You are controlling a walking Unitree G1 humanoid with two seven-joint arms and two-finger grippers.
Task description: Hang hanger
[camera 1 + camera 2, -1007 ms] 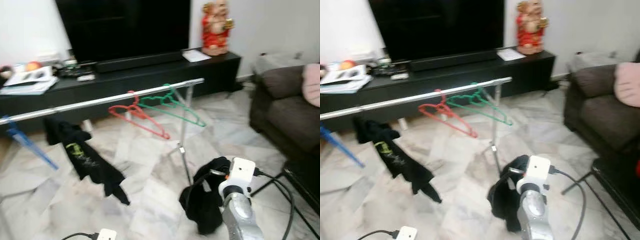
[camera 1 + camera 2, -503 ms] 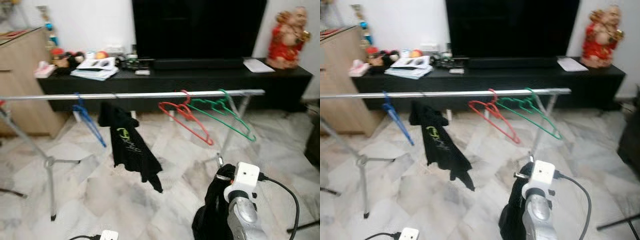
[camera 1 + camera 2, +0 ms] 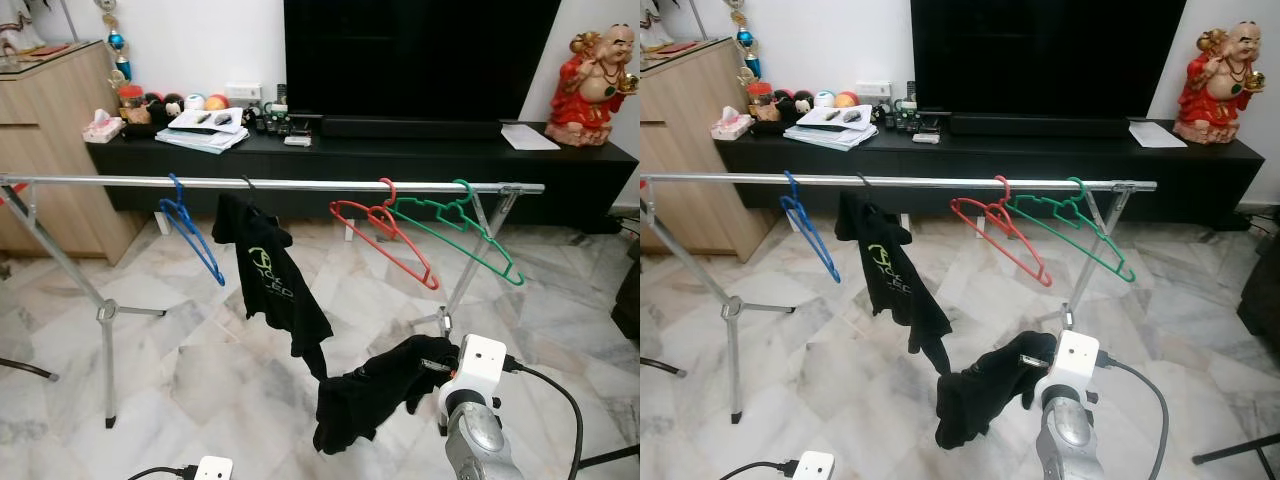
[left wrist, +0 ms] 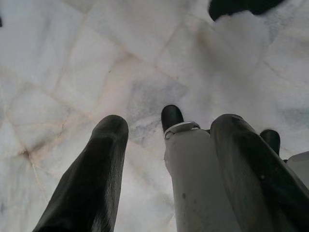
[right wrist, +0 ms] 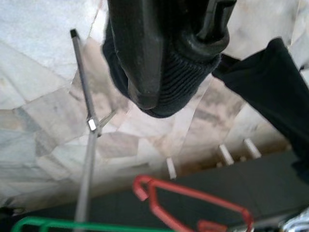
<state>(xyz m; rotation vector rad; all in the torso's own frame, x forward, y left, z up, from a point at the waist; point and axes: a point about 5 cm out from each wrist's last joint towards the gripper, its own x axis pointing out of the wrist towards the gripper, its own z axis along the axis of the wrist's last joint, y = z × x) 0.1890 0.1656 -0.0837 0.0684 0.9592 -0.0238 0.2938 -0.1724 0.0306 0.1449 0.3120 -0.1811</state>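
Right gripper: my fingers clenched on a crumpled black garment, lower centre, presumably on its hanger, which I can't make out.
Left gripper: fingers spread, holding nothing, over pale marble floor.
Silver clothes rail: mid-frame; blue plastic hanger, black printed T-shirt, red hanger, green hanger.
Likely slot: gap between T-shirt and red hanger.
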